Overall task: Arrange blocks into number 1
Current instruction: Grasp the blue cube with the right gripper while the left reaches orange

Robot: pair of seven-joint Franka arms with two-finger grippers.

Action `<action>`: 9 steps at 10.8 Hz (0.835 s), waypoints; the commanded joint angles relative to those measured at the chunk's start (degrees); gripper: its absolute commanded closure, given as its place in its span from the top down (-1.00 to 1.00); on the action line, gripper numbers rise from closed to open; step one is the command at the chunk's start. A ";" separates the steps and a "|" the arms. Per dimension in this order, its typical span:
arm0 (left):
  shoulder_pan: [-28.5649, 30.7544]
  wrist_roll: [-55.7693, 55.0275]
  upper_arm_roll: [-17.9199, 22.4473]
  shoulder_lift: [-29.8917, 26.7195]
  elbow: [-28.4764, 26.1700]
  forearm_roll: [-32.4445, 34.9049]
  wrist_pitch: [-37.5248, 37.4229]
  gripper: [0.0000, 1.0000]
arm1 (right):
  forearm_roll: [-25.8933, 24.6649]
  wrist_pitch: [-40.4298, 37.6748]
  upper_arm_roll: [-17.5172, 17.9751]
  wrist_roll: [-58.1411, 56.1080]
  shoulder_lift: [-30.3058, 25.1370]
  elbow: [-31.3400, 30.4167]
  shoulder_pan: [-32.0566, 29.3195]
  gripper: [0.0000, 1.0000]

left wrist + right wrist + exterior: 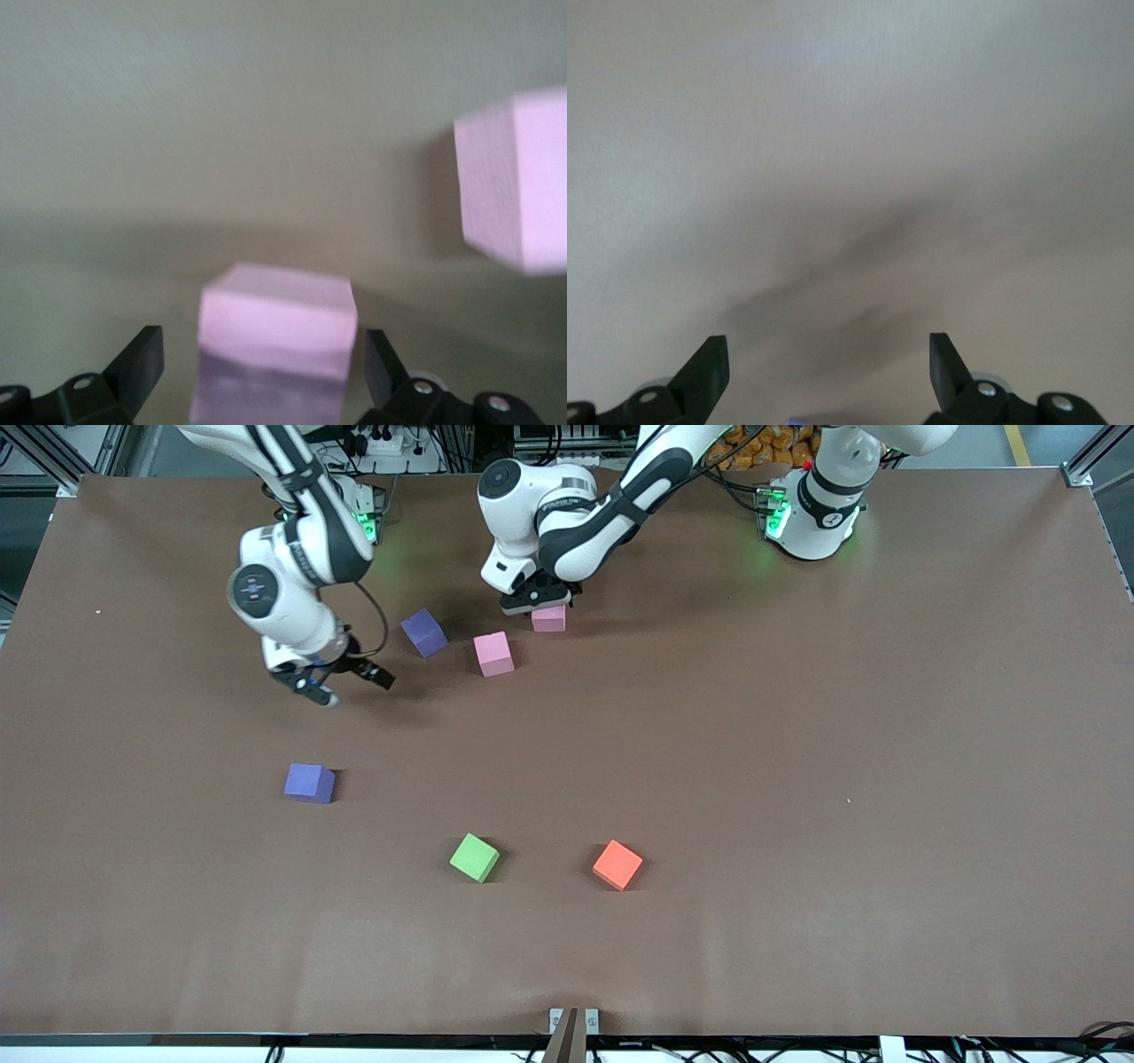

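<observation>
The left pincer [537, 602] stands wide around a pink block [275, 350] on the counter [797, 779], the second pink block [493, 653] near it. The right pincer [341, 682] waits, wide and empty. I judge the number barely begun; purple, green and red blocks lie scattered.

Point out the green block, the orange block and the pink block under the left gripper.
green block [474, 857], front view, middle of its top face
orange block [617, 864], front view, middle of its top face
pink block under the left gripper [276, 332], left wrist view, its side face between the open fingers
</observation>
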 commanded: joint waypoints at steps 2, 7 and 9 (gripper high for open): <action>6.62 -1.90 2.71 -3.25 2.88 1.53 -1.40 1.00 | -11.98 -1.32 -0.67 -17.50 9.46 16.73 -8.62 1.00; 18.49 -1.19 2.80 1.49 10.80 1.26 -1.32 1.00 | -14.75 -0.45 -1.29 -20.78 24.87 32.34 -11.18 1.00; 22.02 -0.93 2.89 4.30 14.48 1.35 -1.32 1.00 | -14.48 -0.62 -1.46 -20.52 25.68 33.05 -10.75 1.00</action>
